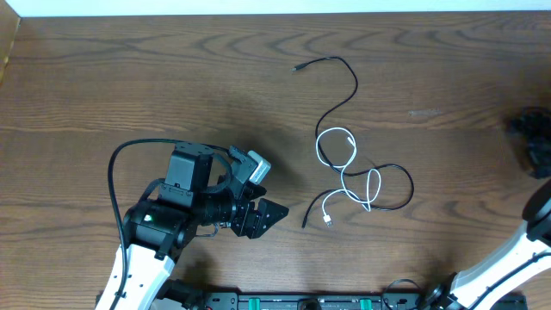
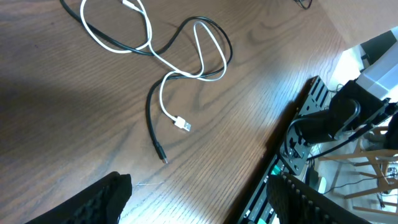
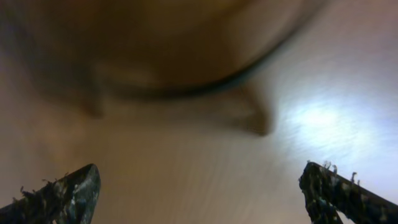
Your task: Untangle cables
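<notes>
In the left wrist view the two dark fingertips of the left end effector (image 2: 199, 186) fill the bottom edge. They are spread wide with nothing between them, so it is released. Just beyond them, on the brown wood-grain bench (image 2: 74, 143), lie the near ends of the cables. The black cable (image 2: 149, 118) ends in a small barrel plug (image 2: 163, 158), and just beside it the white cable (image 2: 163, 93) ends in a flat USB plug (image 2: 183, 126). Farther off the two cords cross and loop over each other several times. From overhead the left end effector (image 1: 269, 220) sits at the lower middle of the bench (image 1: 129, 77), pointing toward the tangle and apart from it. The black cable (image 1: 355, 86) trails from the tangle toward the far edge, its other plug lying alone. The white cable (image 1: 336, 129) stays coiled within the knot. The right wrist view is badly blurred. The right end effector (image 3: 199, 177) shows two fingertips set far apart, released, over a brownish surface.
</notes>
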You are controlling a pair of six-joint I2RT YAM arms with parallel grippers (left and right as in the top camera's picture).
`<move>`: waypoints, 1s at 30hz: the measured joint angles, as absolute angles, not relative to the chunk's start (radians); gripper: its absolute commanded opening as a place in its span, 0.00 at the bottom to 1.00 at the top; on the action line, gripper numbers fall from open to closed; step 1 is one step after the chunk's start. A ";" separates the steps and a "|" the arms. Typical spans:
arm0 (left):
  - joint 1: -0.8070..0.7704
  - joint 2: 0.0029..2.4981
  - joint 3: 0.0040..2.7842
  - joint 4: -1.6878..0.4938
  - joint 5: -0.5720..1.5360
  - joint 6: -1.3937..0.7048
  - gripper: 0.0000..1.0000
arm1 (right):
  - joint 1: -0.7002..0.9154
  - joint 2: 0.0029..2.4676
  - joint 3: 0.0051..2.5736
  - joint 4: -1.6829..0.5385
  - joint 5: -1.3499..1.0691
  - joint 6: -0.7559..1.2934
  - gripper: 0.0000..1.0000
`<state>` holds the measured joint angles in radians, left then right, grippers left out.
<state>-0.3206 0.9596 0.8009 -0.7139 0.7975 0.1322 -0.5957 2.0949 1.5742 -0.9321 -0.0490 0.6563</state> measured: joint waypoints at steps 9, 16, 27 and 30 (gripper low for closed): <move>-0.321 0.960 0.801 -0.702 0.768 0.132 0.76 | -0.384 2.095 1.574 -0.979 -0.192 0.513 0.99; -0.321 0.960 0.801 -0.621 0.568 0.033 0.76 | -0.149 2.095 1.574 -1.040 -0.210 0.294 0.99; -0.321 0.960 0.801 -0.630 0.165 -0.163 0.81 | 0.144 2.095 1.574 -1.160 -0.120 0.120 0.99; -0.321 0.960 0.801 -0.651 0.140 -0.173 0.81 | 0.181 2.095 1.574 -1.174 -0.093 0.204 0.99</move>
